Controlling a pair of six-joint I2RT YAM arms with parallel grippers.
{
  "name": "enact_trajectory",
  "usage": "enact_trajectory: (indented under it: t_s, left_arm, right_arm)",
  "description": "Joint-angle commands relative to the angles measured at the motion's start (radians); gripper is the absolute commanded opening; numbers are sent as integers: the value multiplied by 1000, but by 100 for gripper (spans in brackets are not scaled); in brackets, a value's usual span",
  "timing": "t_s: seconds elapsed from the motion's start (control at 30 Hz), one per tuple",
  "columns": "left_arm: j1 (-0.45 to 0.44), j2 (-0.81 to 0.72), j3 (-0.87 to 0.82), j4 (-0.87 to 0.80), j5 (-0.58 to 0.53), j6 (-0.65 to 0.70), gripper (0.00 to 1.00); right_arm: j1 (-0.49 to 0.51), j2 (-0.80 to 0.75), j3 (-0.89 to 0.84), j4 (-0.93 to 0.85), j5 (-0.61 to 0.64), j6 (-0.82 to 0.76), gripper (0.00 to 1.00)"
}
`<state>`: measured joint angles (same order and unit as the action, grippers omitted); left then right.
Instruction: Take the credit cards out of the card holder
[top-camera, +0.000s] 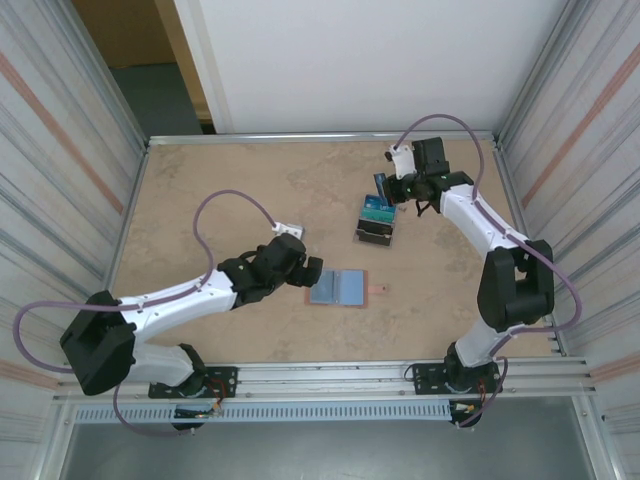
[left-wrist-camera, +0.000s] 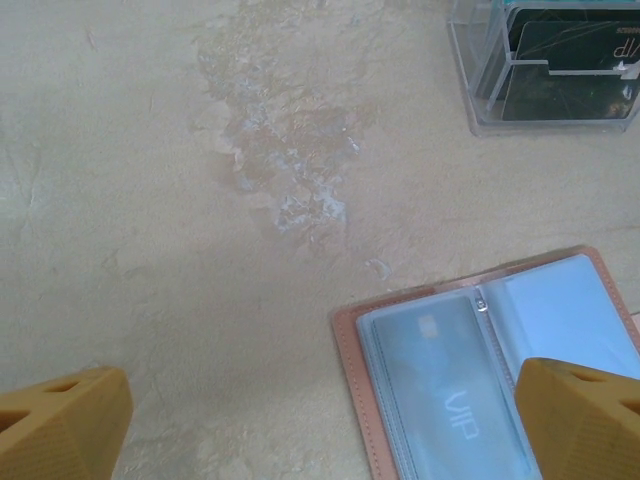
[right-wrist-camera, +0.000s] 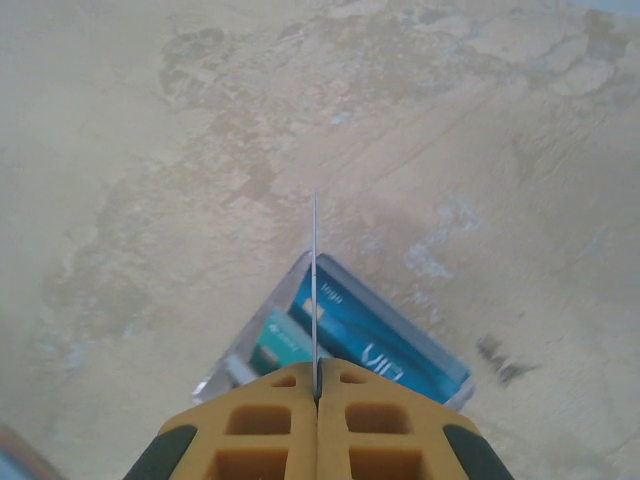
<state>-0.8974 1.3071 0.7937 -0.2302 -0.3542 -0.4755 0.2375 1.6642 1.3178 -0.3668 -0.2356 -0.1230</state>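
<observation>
We see the wallet lying open and flat on the table, its blue inside facing up. Our left hand hovers at its left edge, fingers spread wide. In the left wrist view, one finger sits over the wallet's near corner. A pale VIP card lies under a clear sleeve in one half.

Our right hand is pressed together on a thin card, which is upright and edge-on above the clear box. The box stands on the table just beyond the wallet, not touching it, with more cards standing inside.
</observation>
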Motion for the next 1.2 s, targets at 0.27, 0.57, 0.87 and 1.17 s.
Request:
enact_trajectory:
  t_s: [0.27,0.57,0.87,1.17]
  left_arm:
    - [28,-50,-34,10,-43,-37,99]
    - [39,-53,-41,4,-35,-48,99]
    - [78,-69,-72,44,27,-80,99]
    - [97,-92,-81,57,56,-89,99]
  right_arm:
    - [10,107,118,-43,-16,-346,0]
    - [10,181,166,-115,19,-431,0]
    - [8,222,168,-135,26,-451,0]
    - [10,264,186,-169,42,-468,0]
